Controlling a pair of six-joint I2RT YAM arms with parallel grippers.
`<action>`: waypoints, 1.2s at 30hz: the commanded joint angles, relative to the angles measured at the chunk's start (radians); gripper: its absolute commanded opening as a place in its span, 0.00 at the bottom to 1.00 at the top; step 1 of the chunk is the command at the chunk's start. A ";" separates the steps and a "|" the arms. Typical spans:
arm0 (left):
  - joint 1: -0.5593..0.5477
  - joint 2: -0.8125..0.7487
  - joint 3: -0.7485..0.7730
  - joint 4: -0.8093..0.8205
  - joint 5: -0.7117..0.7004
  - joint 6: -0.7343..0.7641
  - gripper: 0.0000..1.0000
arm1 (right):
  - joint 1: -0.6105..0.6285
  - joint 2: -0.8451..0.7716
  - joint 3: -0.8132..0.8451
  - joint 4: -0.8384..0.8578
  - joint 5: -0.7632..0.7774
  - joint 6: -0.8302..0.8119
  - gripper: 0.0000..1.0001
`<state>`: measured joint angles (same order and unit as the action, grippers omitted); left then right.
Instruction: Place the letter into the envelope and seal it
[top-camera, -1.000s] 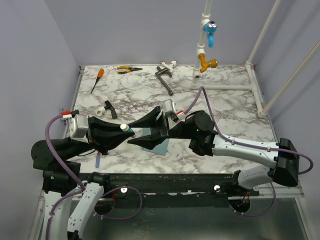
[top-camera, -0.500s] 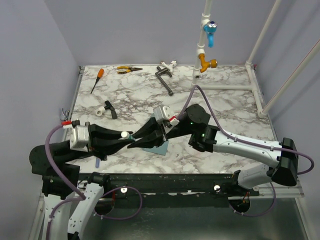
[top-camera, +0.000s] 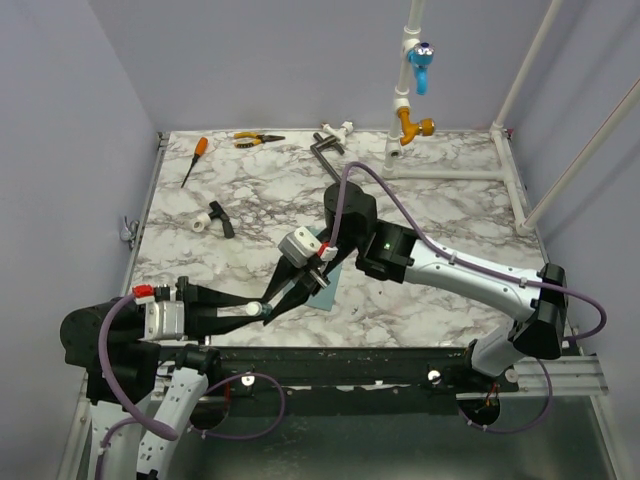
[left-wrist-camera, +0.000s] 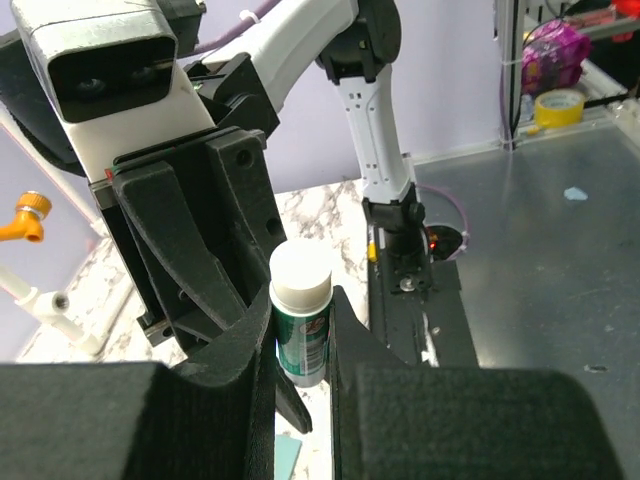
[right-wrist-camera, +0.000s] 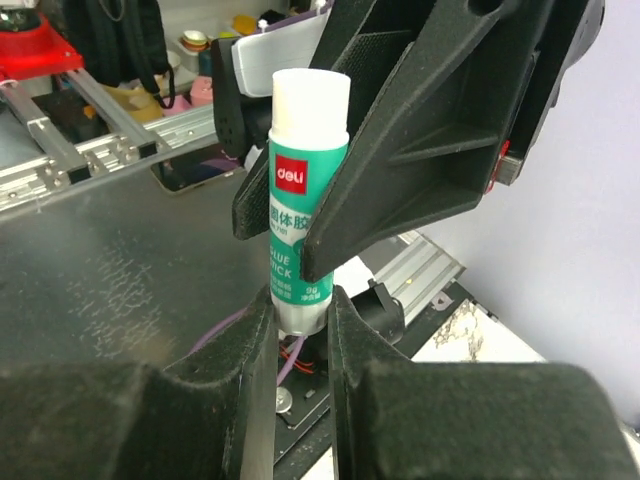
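Green-and-white glue stick (right-wrist-camera: 308, 180), pinched by left end effector (left-wrist-camera: 302, 350) and right end effector (right-wrist-camera: 298, 312), teal envelope (top-camera: 322, 292) below

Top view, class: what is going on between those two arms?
Both arms hold one glue stick between them. The left arm has its jaws closed on the green body, the right arm on one end. The teal envelope lies on the marble table beneath. The letter is not visible.

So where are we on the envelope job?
Done: letter is out of sight, possibly already in the envelope. In hand: left gripper and right gripper both clamp the glue stick, seemingly twisting its bottom end. Left: apply glue, seal.
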<state>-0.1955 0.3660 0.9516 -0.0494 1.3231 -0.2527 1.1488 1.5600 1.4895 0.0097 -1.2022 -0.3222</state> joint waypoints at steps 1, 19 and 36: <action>-0.001 -0.021 -0.017 -0.041 0.001 0.039 0.00 | -0.027 -0.018 -0.058 0.317 -0.111 0.215 0.15; -0.001 -0.022 -0.002 -0.135 -0.588 -0.153 0.00 | 0.059 -0.252 -0.630 1.022 1.088 0.471 0.68; 0.000 0.066 0.067 -0.135 -0.668 -0.246 0.00 | 0.253 -0.074 -0.521 1.162 1.544 0.044 0.84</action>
<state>-0.1967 0.4294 0.9871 -0.1757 0.6830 -0.4683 1.3766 1.4582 0.9329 1.1023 0.2195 -0.1345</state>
